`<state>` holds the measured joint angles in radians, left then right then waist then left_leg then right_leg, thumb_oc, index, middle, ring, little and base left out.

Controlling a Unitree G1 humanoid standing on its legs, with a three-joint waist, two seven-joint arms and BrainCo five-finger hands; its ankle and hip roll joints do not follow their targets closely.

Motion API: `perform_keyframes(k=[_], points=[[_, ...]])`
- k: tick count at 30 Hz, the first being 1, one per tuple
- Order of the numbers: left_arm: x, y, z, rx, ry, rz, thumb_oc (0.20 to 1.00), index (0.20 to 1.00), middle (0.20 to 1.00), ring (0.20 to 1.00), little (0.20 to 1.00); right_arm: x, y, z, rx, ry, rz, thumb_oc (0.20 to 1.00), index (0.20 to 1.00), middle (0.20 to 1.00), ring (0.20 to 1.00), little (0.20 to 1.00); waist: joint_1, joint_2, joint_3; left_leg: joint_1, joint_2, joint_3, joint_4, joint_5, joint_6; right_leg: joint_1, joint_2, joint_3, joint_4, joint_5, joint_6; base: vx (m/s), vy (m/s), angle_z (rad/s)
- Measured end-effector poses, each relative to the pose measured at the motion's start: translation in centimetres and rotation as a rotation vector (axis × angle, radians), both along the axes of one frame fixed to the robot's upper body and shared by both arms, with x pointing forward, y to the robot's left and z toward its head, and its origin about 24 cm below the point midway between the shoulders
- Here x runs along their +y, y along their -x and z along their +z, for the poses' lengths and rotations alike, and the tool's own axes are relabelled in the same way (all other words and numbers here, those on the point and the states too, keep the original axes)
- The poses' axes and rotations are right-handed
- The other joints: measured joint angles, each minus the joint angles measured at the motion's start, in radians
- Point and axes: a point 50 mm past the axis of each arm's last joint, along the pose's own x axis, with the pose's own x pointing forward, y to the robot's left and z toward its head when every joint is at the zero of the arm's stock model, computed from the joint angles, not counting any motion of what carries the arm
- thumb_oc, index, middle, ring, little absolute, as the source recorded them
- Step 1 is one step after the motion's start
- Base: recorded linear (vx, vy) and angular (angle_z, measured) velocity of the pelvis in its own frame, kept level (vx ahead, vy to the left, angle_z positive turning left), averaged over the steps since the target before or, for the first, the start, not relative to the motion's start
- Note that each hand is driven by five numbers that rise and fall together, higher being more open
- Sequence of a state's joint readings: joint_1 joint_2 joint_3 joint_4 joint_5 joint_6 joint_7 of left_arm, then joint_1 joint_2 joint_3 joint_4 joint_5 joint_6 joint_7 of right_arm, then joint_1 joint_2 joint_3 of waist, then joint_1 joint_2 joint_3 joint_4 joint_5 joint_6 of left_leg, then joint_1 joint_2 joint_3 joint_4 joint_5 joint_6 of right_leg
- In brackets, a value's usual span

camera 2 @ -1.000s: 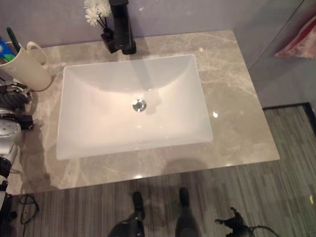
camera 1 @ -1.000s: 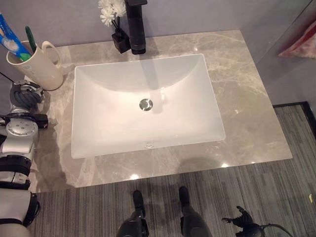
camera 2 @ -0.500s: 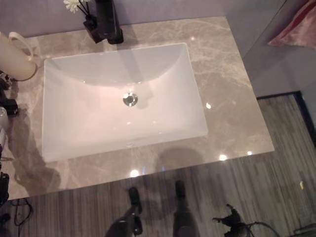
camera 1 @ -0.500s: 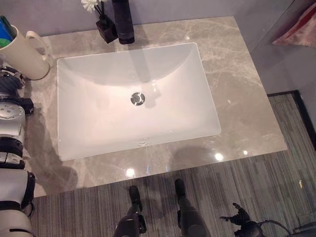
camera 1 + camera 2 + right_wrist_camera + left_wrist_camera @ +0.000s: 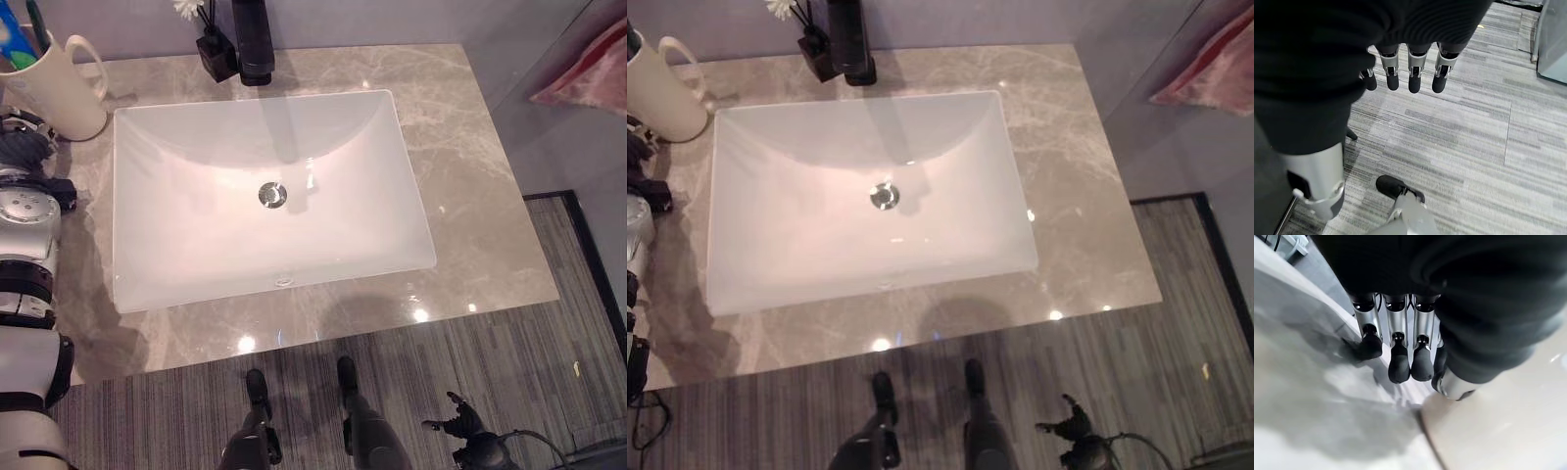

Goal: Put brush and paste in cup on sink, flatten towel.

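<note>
A cream cup (image 5: 57, 90) with a handle stands on the marble counter (image 5: 480, 196) at the sink's far left corner. A blue toothpaste tube (image 5: 17, 49) and a green toothbrush (image 5: 37, 20) stick up out of it. My left hand (image 5: 24, 145) rests just in front of the cup; its fingers (image 5: 1399, 357) reach nearly level over the counter beside the cup's wall (image 5: 1508, 431), holding nothing. My right hand (image 5: 458, 428) hangs low over the floor, fingers (image 5: 1415, 73) relaxed and empty. A pink towel (image 5: 588, 73) shows at the upper right, past the counter's end.
The white basin (image 5: 122, 196) with a metal drain (image 5: 272, 194) takes up the middle of the counter. A black faucet (image 5: 253, 39) and a small dark vase of white flowers (image 5: 211, 49) stand behind it. Grey striped carpet (image 5: 549, 392) lies before the counter.
The whole picture has shifted, so the camera has moved. The left hand stays beside the cup and the right hand stays low over the floor.
</note>
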<state>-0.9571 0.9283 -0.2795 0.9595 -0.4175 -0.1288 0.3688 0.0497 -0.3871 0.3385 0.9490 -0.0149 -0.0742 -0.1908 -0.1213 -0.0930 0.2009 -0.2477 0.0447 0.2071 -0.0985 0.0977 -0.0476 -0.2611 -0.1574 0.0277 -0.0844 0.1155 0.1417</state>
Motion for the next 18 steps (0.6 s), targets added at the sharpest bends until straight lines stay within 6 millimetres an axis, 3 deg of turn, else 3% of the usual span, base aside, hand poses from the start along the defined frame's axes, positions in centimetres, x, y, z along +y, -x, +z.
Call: perform_keyframes(k=[5, 18], points=[[-2.0, -0.6, 0.0, -0.029, -0.018, -0.086, 0.2, 0.2, 0.2, 0.2, 0.2, 0.4, 0.4, -0.4, 0.023, -0.01, -0.013, 1.0, 1.0, 1.0, 1.0, 1.0, -0.003, -0.014, -0.009, 0.006, 0.004, 0.015, 0.0, 0.0, 0.001, -0.002, -0.001, 0.014, 0.0, 0.001, -0.001, 0.02, -0.016, -0.08], [-1.8, -1.3, 1.0, -0.014, -0.015, -0.048, 0.2, 0.2, 0.2, 0.2, 0.2, 0.2, 0.8, -0.6, 0.042, -0.003, -0.02, 1.0, 1.0, 1.0, 1.0, 1.0, -0.007, -0.011, -0.01, -0.006, 0.026, 0.023, 0.0, 0.008, -0.011, -0.022, 0.021, 0.021, 0.0, 0.009, -0.012, -0.01, -0.013, -0.03]])
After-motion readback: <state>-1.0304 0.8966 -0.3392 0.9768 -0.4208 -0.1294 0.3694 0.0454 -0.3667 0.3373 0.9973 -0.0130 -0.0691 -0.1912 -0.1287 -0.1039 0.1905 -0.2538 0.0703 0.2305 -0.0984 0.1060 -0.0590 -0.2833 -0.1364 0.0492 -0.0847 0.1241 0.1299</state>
